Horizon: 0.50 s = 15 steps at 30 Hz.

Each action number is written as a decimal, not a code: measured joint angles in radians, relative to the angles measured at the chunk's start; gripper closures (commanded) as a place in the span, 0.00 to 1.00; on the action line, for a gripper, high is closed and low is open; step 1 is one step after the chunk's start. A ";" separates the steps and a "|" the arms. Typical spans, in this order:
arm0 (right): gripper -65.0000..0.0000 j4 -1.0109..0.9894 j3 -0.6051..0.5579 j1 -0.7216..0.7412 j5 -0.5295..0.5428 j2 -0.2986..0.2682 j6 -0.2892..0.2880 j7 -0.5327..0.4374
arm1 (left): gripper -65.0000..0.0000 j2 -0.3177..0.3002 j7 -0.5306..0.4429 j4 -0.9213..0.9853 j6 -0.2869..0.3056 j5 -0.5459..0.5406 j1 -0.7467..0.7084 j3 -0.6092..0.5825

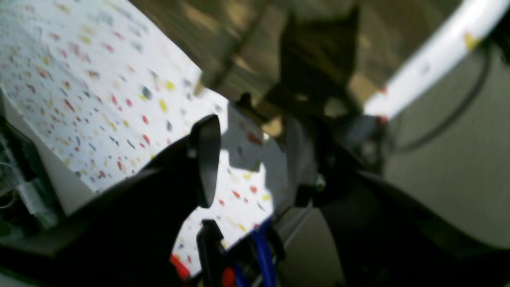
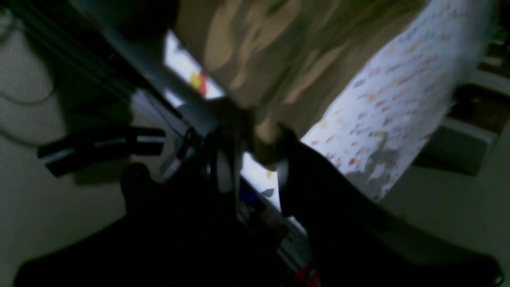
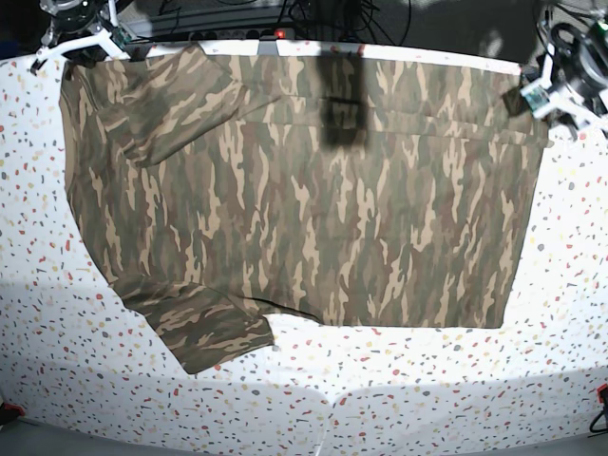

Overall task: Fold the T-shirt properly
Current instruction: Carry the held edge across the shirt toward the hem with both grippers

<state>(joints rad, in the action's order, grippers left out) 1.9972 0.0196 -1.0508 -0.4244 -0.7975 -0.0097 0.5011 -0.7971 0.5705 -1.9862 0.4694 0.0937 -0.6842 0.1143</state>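
Observation:
The camouflage T-shirt (image 3: 304, 199) lies spread flat on the speckled table (image 3: 313, 399), with one sleeve folded in at the top left and one at the bottom left. My left gripper (image 3: 532, 95) is at the shirt's far right corner. In the left wrist view its fingers (image 1: 205, 159) stand apart and empty, and the cloth (image 1: 255, 44) lies just beyond them. My right gripper (image 3: 71, 47) is at the shirt's far left corner. In the dark, blurred right wrist view the shirt's corner lies on the table, well below its parted fingertips (image 2: 255, 167).
The table's back edge (image 3: 408, 49) runs just behind the shirt, with cables and dark gear beyond it. The left wrist view shows the table edge (image 1: 430, 56) and the floor (image 1: 458, 167) below it. Bare tabletop lies in front of the shirt (image 3: 399, 380).

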 measured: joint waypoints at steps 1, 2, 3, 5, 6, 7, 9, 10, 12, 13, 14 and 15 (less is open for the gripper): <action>0.75 0.033 0.022 -0.016 0.002 0.000 0.000 -0.003 | 0.59 0.000 -0.022 0.000 0.002 -0.013 0.000 0.026; 0.75 0.063 0.047 -0.027 0.008 0.000 -0.001 -0.003 | 0.59 0.000 -0.032 0.000 0.000 -0.030 0.000 0.053; 0.75 0.089 0.073 -0.034 0.027 0.000 0.000 -0.005 | 0.59 0.000 -0.049 0.000 -0.002 -0.042 0.000 0.081; 0.75 0.127 0.130 -0.035 0.090 -0.002 0.000 -0.018 | 0.59 0.000 -0.101 0.000 -0.002 -0.077 0.000 0.135; 0.75 0.139 0.160 -0.035 0.134 -0.005 0.000 -0.041 | 0.59 0.000 -0.131 0.000 0.000 -0.106 0.000 0.162; 0.75 0.149 0.190 -0.033 0.179 -0.006 0.000 -0.062 | 0.59 0.000 -0.164 0.000 0.000 -0.129 0.000 0.185; 0.75 0.156 0.230 -0.014 0.282 -0.005 -0.001 -0.080 | 0.59 -0.001 -0.223 0.001 -0.003 -0.207 0.011 0.227; 0.75 0.156 0.241 0.006 0.335 -0.003 -0.002 -0.076 | 0.59 0.000 -0.238 0.001 -0.017 -0.247 0.025 0.238; 0.75 0.156 0.254 0.056 0.430 -0.003 -0.024 -0.050 | 0.59 0.001 -0.253 0.029 -0.045 -0.306 0.079 0.241; 0.75 0.156 0.255 0.084 0.475 -0.004 -0.032 -0.040 | 0.59 0.005 -0.253 0.054 -0.044 -0.333 0.111 0.241; 0.75 0.156 0.255 0.113 0.526 -0.003 -0.064 -0.027 | 0.59 0.010 -0.259 0.089 -0.043 -0.372 0.144 0.240; 0.75 0.155 0.254 0.140 0.580 -0.003 -0.091 -0.027 | 0.59 0.018 -0.266 0.129 -0.043 -0.409 0.175 0.240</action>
<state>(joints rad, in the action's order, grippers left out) 2.1525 0.2733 -0.9112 0.1555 -0.8009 -0.1005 0.4740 -0.7795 0.3042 -1.8572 0.4259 -0.3157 -0.5091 0.3538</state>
